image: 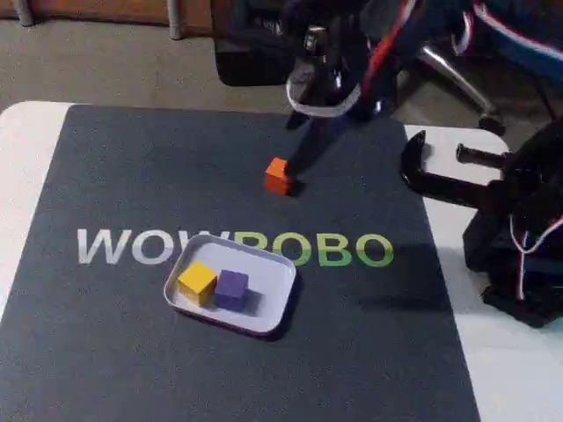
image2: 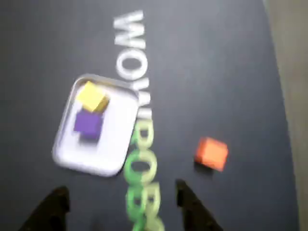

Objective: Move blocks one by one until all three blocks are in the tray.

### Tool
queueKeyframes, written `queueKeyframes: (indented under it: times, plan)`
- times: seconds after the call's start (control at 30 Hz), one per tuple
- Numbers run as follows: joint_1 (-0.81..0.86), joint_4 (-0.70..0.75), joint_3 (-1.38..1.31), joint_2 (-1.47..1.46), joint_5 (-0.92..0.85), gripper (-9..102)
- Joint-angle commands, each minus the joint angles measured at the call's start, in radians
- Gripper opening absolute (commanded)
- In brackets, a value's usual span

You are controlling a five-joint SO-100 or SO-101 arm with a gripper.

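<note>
Tray (image: pixel 274 299): pale, shallow, rounded corners; sits on the dark mat (image: pixel 106 352), overlapping the lower edge of the WOWROBO lettering (image: pixel 132 246) in the fixed view. In the wrist view, tray (image2: pixel 115 144) lies left of centre, beside the green letters.
Yellow block (image: pixel 197 281): inside the tray, left half in the fixed view; touching or just beside the purple one. In the wrist view (image2: pixel 92 96), at the upper end of the tray.
Purple block (image: pixel 232 287): inside the tray, right of the yellow in the fixed view; directly below it in the wrist view (image2: pixel 88 123).
Orange block (image: pixel 278 176): outside the tray, alone on the mat, above the lettering in the fixed view; well apart from the tray. In the wrist view (image2: pixel 211 153), right of the letters.
Gripper (image2: pixel 120 202): two dark fingers at the bottom edge of the wrist view, spread wide, nothing between them; raised above the mat. Motion blur heavy, so fingertip detail uncertain.
Arm (image: pixel 343 61): blurred at the top of the fixed view, above the orange block.
Clamp (image: pixel 440 180): black, on the right table edge.
</note>
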Motion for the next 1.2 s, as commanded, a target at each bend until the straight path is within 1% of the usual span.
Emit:
queueKeyframes:
  times: [0.0, 0.03, 0.13, 0.3, 0.47, 0.67, 0.77, 1.03, 1.17]
  plan:
    - [0.028, 0.213, -0.391, -0.155, 0.049, 24]
    - [0.041, 0.238, -0.442, -0.195, 0.066, 24]
    - [0.081, 0.229, -0.463, -0.252, 0.097, 23]
    - [0.147, 0.21, -0.456, -0.316, 0.083, 22]
    - [0.163, 0.184, -0.449, -0.383, 0.069, 21]
    - [0.183, 0.057, -0.362, -0.431, 0.035, 21]
    - [0.201, -0.049, -0.276, -0.43, 0.006, 21]
    - [0.316, -0.25, -0.046, -0.334, -0.202, 21]
    - [0.327, -0.296, 0.058, -0.267, -0.255, 21]
